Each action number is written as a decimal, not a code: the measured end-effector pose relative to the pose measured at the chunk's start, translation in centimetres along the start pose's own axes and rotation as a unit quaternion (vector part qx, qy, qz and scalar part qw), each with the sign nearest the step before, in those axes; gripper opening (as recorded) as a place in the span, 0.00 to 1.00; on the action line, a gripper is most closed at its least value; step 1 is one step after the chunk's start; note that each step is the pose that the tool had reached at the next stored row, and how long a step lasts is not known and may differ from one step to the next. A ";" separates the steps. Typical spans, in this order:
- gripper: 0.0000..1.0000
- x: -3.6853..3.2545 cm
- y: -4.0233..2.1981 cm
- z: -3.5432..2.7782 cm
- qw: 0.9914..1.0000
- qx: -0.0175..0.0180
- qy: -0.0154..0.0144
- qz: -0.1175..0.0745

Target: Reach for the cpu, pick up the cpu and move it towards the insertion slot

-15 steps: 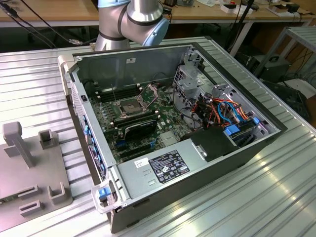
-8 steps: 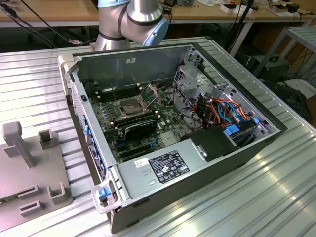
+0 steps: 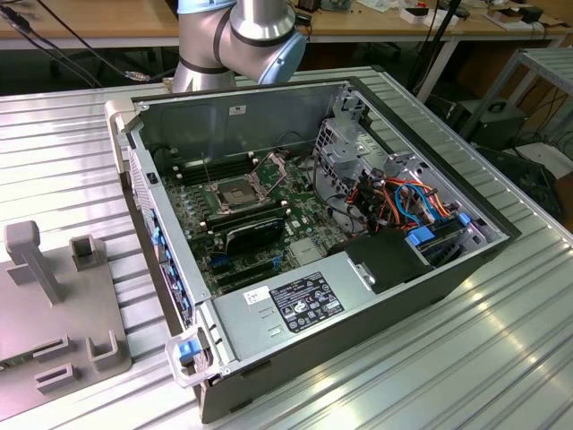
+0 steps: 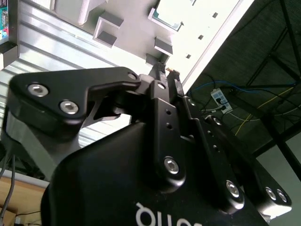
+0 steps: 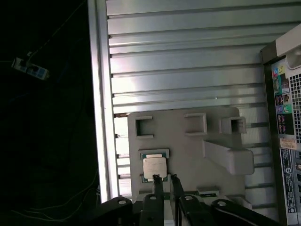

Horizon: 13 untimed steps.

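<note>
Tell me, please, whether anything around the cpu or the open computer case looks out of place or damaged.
Nothing stands out. The cpu lies flat and square in its holder on the grey fixture, close by the pincer, and the insertion slot inside the case is uncovered.

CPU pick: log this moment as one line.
phase: reach | gripper: near cpu, not holding | cpu: on grey fixture | insertion slot: empty

black label (image 3: pixel 305 303) on power supply (image 3: pixel 243 315), sticker (image 5: pixel 289 179) on case (image 5: pixel 282 108), wording unreadable
</note>
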State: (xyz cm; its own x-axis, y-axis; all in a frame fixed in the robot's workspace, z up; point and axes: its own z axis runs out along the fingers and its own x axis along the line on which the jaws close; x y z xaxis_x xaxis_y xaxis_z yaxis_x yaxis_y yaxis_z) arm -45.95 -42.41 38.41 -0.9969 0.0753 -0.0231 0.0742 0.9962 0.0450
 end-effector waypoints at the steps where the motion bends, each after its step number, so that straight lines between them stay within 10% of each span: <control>1: 0.29 0.00 0.00 0.00 1.000 0.000 0.000 0.000; 8: 0.60 0.01 0.00 0.15 1.000 0.000 0.001 -0.004; 13: 0.60 0.03 -0.30 1.14 1.000 0.000 0.005 -0.011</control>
State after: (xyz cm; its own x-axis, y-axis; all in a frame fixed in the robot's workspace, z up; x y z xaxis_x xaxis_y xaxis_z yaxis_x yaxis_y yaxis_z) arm -45.97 -42.66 37.26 -0.9985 0.0536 -0.0134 0.0529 0.9976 0.0441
